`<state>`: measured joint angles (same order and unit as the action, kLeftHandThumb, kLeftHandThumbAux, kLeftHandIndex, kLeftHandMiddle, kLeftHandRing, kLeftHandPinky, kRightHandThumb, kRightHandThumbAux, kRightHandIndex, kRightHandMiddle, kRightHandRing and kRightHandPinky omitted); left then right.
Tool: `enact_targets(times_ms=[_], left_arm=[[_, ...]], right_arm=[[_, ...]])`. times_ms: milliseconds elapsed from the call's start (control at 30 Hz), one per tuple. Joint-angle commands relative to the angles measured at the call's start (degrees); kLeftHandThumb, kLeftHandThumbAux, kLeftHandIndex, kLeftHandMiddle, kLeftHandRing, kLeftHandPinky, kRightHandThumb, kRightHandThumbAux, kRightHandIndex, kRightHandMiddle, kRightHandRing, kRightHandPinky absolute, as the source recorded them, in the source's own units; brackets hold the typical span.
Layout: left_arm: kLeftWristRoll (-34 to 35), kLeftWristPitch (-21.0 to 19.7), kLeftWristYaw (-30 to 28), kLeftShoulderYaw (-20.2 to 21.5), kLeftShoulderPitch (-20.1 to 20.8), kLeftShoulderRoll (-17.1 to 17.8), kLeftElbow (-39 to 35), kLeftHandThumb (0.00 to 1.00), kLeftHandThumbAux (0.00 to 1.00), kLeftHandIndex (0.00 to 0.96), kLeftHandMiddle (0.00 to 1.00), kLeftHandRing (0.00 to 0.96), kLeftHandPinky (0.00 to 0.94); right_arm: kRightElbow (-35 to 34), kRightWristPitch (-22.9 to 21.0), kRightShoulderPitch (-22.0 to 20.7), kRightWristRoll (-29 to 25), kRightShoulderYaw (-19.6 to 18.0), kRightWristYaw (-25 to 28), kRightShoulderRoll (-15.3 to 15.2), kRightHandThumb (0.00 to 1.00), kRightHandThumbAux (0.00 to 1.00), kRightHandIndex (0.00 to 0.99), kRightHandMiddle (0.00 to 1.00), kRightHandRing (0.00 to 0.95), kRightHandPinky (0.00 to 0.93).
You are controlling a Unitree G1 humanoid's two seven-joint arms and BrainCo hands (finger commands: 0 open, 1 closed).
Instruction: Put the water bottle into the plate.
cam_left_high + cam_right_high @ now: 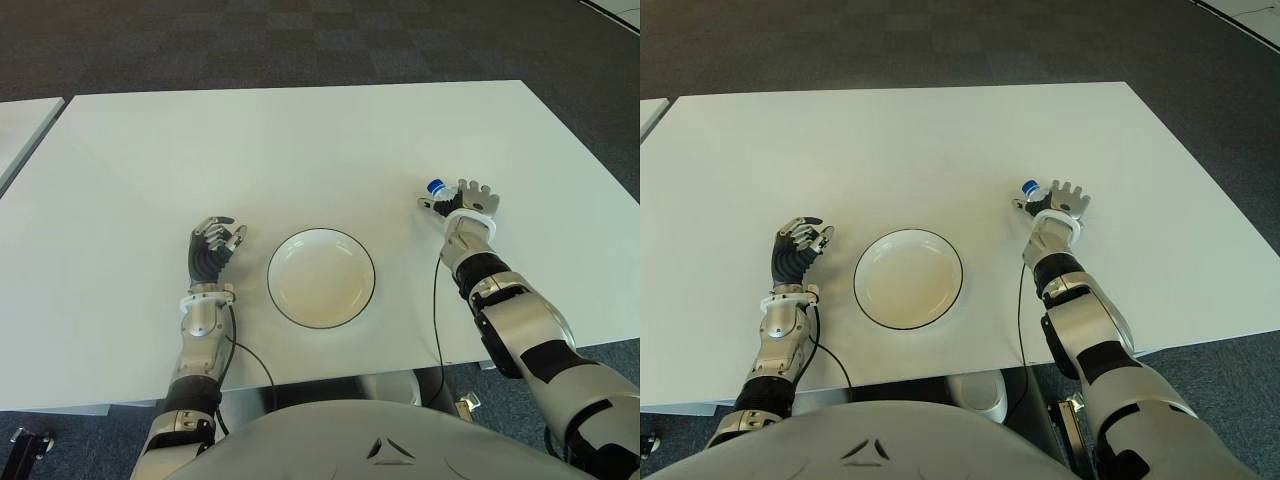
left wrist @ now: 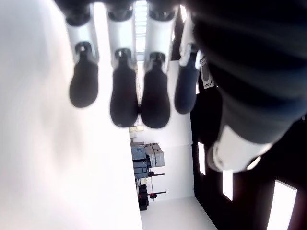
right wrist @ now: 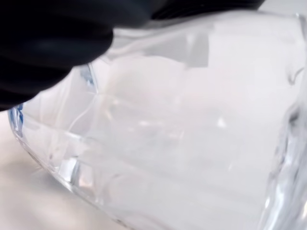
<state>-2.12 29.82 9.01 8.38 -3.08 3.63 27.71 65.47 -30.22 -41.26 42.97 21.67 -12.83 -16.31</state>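
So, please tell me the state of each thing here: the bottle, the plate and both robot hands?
Water bottle: blue cap on, lying at the right robot hand, right of the plate, not yet in it.
Plate: upright on the table, nothing in it.
Right robot hand: open at the bottle.
Left robot hand: left of the plate, fingers curled, holding nothing.

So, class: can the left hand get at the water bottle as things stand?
Probably not. The water bottle is right by the open right hand, beyond the plate. The left hand shows on the plate's opposite side.
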Motion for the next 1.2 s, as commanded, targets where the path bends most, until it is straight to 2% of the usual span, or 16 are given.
enact_targets(times_ms=[33,400,600,733,900,967,1133,1200], left_arm=[[0.5,-0.3,0.5,0.5,0.2,-0.4,0.8,0.707,0.715,0.438,0.709,0.684,0.671],[0.6,2.2,0.2,0.8,0.5,-0.2,2.4,0.708,0.715,0.437,0.720,0.698,0.689],[0.9,2.4,-0.2,0.7,0.5,-0.1,2.6,0.707,0.715,0.437,0.720,0.698,0.688],[1.0,2.3,-0.3,0.8,0.5,0.0,2.6,0.706,0.716,0.437,0.721,0.700,0.691],[1.5,2.0,-0.5,0.9,0.5,0.1,2.5,0.706,0.715,0.437,0.715,0.692,0.671],[1.6,2.4,-0.6,0.8,0.5,0.2,2.7,0.707,0.715,0.437,0.712,0.689,0.669],[1.8,2.7,-0.7,0.8,0.5,0.2,2.7,0.707,0.715,0.437,0.709,0.687,0.670],[1.8,2.6,-0.7,0.8,0.5,0.1,2.6,0.707,0.715,0.437,0.710,0.689,0.674]], right_arm=[[5.9,-0.4,4.5,-4.7,-1.3,4.7,3.3,0.430,0.292,0.000,0.000,0.000,0.001],[7.7,-1.3,4.4,-6.0,-2.2,2.1,3.7,0.404,0.372,0.000,0.000,0.000,0.080],[7.7,-1.4,4.6,-5.9,-2.2,1.6,3.8,0.366,0.420,0.000,0.000,0.000,0.175],[7.6,-1.5,4.6,-5.6,-1.8,1.9,3.7,0.360,0.461,0.015,0.000,0.046,0.251],[6.9,-1.2,4.8,-5.9,-1.8,1.7,3.7,0.408,0.487,0.066,0.023,0.091,0.274],[6.5,-0.5,5.1,-6.4,-2.5,0.5,3.7,0.424,0.497,0.071,0.033,0.099,0.272],[3.8,4.3,7.6,-10.7,-8.0,-9.9,3.9,0.453,0.527,0.076,0.077,0.127,0.283],[2.9,7.3,8.7,-12.3,-10.0,-13.7,3.9,0.496,0.536,0.135,0.121,0.171,0.329]])
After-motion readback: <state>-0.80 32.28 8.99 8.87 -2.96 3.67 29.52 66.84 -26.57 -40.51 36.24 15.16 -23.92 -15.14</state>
